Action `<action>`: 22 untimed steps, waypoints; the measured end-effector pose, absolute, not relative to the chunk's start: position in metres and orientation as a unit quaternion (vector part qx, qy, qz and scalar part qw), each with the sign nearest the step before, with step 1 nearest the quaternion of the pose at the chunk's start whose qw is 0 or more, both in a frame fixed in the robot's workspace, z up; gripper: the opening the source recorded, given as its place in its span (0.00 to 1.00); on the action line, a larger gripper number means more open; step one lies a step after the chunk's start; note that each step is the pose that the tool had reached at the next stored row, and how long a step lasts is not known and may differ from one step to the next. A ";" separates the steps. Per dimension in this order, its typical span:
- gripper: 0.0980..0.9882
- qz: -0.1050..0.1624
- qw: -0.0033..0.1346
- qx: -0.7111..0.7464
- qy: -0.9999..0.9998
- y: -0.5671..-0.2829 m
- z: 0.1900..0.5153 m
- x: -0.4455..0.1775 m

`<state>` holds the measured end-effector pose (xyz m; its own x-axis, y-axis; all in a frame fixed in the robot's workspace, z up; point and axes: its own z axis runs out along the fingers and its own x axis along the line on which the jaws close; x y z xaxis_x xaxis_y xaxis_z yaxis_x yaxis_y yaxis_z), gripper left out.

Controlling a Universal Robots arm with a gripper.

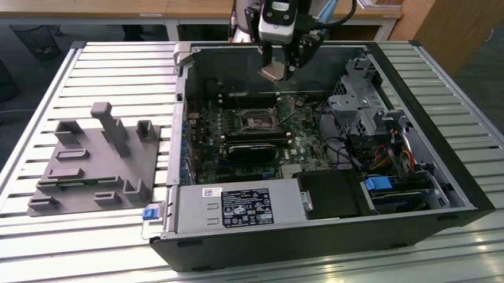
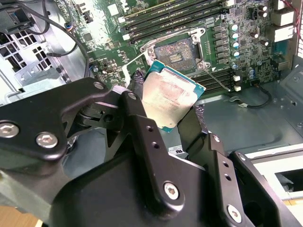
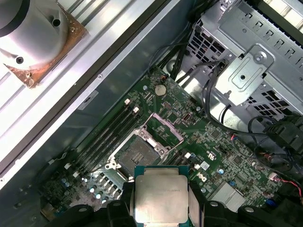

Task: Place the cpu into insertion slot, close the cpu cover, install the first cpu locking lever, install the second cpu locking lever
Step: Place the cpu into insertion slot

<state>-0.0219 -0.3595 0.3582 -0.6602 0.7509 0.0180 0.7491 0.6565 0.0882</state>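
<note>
My gripper [image 1: 277, 72] hangs above the rear of the open computer case, shut on the cpu [image 1: 272, 73], a flat square chip with a pale metal top. In both wrist views the cpu [image 2: 170, 97] [image 3: 160, 195] sits clamped between the black fingers [image 2: 137, 106], tilted and clear of the board. The insertion slot [image 1: 258, 122] [image 2: 177, 54] [image 3: 137, 153] lies open on the green board below, its dark centre bare. The cpu cover [image 3: 168, 126] stands flipped up beside the slot. A thin locking lever [image 2: 215, 78] sticks out along the slot's side.
A grey moulded fixture [image 1: 94, 159] rests on the slatted table at the exterior view's left. Inside the case are a metal drive cage [image 1: 362, 100], cables [image 1: 378, 156], a power supply [image 1: 236, 206], a black block [image 1: 252, 154] and long memory slots [image 2: 175, 14] near the slot.
</note>
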 end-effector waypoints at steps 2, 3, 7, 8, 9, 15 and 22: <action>0.49 0.044 0.010 0.412 0.910 -0.360 0.358 -0.022; 0.49 0.044 0.010 0.412 0.910 -0.360 0.358 -0.022; 0.49 0.044 0.010 0.412 0.910 -0.360 0.357 -0.022; 0.49 0.044 0.010 0.412 0.910 -0.360 0.356 -0.022; 0.49 0.044 0.010 0.412 0.910 -0.360 0.356 -0.022; 0.49 0.044 0.010 0.412 0.910 -0.360 0.355 -0.022; 0.49 0.044 0.010 0.413 0.910 -0.360 0.353 -0.022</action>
